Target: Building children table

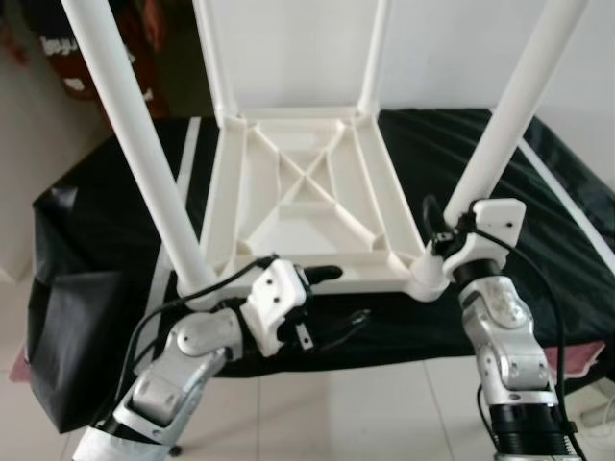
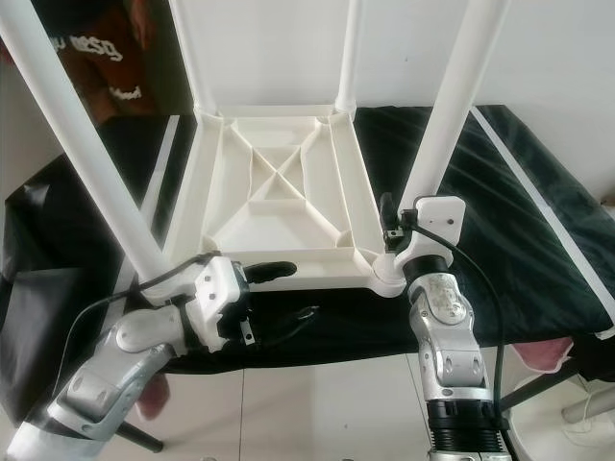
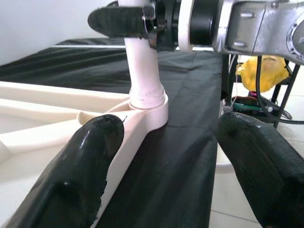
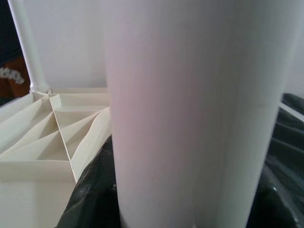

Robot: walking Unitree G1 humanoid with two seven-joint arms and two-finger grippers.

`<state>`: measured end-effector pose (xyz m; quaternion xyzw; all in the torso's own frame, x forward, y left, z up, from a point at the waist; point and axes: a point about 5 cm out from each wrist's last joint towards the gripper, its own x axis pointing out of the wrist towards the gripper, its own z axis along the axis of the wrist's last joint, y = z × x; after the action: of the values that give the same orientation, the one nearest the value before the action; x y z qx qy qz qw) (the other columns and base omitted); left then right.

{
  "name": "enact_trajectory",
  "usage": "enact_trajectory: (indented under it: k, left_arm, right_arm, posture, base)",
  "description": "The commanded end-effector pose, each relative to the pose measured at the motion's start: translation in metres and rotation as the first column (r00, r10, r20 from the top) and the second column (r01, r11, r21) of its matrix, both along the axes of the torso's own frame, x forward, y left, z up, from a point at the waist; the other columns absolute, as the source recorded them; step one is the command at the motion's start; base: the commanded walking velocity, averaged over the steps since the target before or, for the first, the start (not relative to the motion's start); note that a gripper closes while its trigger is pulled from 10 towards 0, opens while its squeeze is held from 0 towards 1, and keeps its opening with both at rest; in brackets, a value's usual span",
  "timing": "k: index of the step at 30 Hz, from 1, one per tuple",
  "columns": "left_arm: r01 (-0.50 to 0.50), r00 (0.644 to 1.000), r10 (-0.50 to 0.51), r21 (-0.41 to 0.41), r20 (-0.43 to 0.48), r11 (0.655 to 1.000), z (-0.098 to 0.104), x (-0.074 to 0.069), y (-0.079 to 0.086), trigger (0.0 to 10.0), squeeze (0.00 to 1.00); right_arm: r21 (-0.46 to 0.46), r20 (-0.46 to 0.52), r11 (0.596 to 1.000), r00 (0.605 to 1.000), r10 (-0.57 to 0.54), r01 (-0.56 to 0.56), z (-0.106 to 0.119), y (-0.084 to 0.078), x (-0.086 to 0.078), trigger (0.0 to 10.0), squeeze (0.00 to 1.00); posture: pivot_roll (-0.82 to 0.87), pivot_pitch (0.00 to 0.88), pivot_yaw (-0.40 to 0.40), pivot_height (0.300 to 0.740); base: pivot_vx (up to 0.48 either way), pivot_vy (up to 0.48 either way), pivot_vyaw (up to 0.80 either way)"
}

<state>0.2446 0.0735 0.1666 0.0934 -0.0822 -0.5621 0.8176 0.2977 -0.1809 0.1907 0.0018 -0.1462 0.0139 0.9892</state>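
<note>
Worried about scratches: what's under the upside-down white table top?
A black cloth lies under the table top, spreading past its edges. Whatever the cloth rests on is covered.

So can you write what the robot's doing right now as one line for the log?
upside-down white plastic children's table on black cloth | right end effector at near-right white leg | left end effector open at near edge | four legs up

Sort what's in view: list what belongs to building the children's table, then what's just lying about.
Belongs to the job:
upturned white tabletop
near-right leg, gripped by right gripper
near-left leg
two far legs
left gripper, open at the near edge

Lying about:
black cover
yellow bag
</note>
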Motion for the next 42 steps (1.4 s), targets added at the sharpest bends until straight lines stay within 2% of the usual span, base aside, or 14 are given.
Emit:
enact_trajectory:
  k: [1,3,4,6,13,21,23,24,26,27,31,34,38,42]
  left_arm:
    - [0.107,0.994,-0.106,0.046,-0.033,0.993,-0.007,-0.009,-0.002,10.0,0.00]
    - [0.127,0.991,-0.122,0.072,-0.061,0.989,-0.014,-0.011,-0.001,10.0,0.00]
    - [0.171,0.982,-0.157,0.145,-0.104,0.974,-0.028,-0.017,0.002,10.0,0.00]
    - [0.174,0.983,-0.159,0.205,-0.091,0.963,-0.036,-0.017,0.004,10.0,0.00]
    - [0.122,0.991,-0.110,0.164,-0.082,0.979,-0.030,-0.010,0.002,10.0,0.00]
    - [0.128,0.989,-0.115,0.157,-0.090,0.979,-0.028,-0.012,0.001,10.0,0.00]
    - [0.132,0.988,-0.116,0.153,-0.105,0.979,-0.028,-0.013,0.001,10.0,0.00]
    - [0.133,0.987,-0.115,0.164,-0.117,0.977,-0.031,-0.014,0.003,10.0,0.00]
    - [0.133,0.987,-0.115,0.164,-0.117,0.977,-0.031,-0.014,0.003,10.0,0.00]
    - [0.138,0.984,-0.114,0.190,-0.134,0.972,-0.037,-0.015,0.008,10.0,0.00]
    - [0.147,0.977,-0.104,0.236,-0.185,0.961,-0.044,-0.020,0.023,10.0,0.00]
    - [0.150,0.975,-0.104,0.241,-0.194,0.959,-0.044,-0.021,0.025,10.0,0.00]
    - [0.108,0.973,-0.047,0.262,-0.227,0.959,-0.046,-0.021,0.043,10.0,0.00]
    - [0.097,0.972,-0.034,0.265,-0.231,0.959,-0.046,-0.021,0.046,10.0,0.00]
  right_arm:
    - [0.051,-0.047,0.999,0.999,0.007,-0.005,-0.007,0.001,0.001,10.0,0.00]
    - [0.062,-0.052,0.998,0.999,0.008,-0.004,-0.008,0.001,0.001,10.0,0.00]
    - [0.082,-0.065,0.997,0.998,0.008,-0.002,-0.011,0.001,0.001,10.0,0.00]
    - [0.075,-0.068,0.997,0.998,0.010,-0.005,-0.013,0.002,0.000,10.0,0.00]
    - [0.100,-0.077,0.995,0.997,0.014,-0.007,-0.016,0.003,-0.002,10.0,0.00]
    - [0.124,-0.083,0.992,0.996,0.018,-0.007,-0.017,0.004,-0.004,10.0,0.00]
    - [0.146,-0.082,0.989,0.996,0.024,-0.012,-0.016,0.005,-0.005,10.0,0.00]
    - [0.188,-0.080,0.982,0.996,0.031,-0.016,-0.016,0.004,-0.006,10.0,0.00]
    - [0.188,-0.080,0.982,0.996,0.031,-0.016,-0.016,0.004,-0.006,10.0,0.00]
    - [0.252,-0.075,0.968,0.996,0.040,-0.020,-0.015,0.003,-0.008,10.0,0.00]
    - [0.343,-0.074,0.939,0.995,0.060,-0.031,-0.016,0.002,-0.012,10.0,0.00]
    - [0.345,-0.074,0.938,0.995,0.061,-0.032,-0.016,0.002,-0.013,10.0,0.00]
    - [0.429,-0.076,0.903,0.994,0.076,-0.036,-0.018,0.001,-0.017,10.0,0.00]
    - [0.456,-0.076,0.889,0.993,0.086,-0.042,-0.018,0.001,-0.018,10.0,0.00]
  posture:
    - [-0.03,0.068,0.002,0.740]
    - [-0.03,0.068,0.002,0.740]
    - [-0.04,0.075,0.004,0.740]
    - [-0.04,0.076,0.008,0.740]
    - [-0.03,0.077,0.007,0.740]
    - [-0.03,0.077,0.008,0.740]
    - [-0.03,0.080,0.010,0.740]
    - [-0.03,0.081,0.010,0.740]
    - [-0.03,0.081,0.010,0.740]
    - [-0.03,0.081,0.011,0.740]
    - [-0.03,0.084,0.012,0.740]
    - [-0.03,0.084,0.012,0.740]
    - [-0.02,0.085,0.015,0.740]
    - [-0.02,0.085,0.015,0.740]
  base:
    - [0.000,0.000,0.00]
    - [0.000,0.000,0.00]
    - [0.000,0.000,0.00]
    - [0.000,0.000,0.00]
    - [0.000,0.000,0.00]
    - [0.000,0.000,0.00]
    - [0.000,0.000,0.00]
    - [0.000,0.000,0.00]
    - [0.000,0.000,0.00]
    - [0.000,0.000,0.00]
    - [0.000,0.000,0.00]
    - [0.000,0.000,0.00]
    - [0.000,0.000,0.00]
    - [0.000,0.000,0.00]
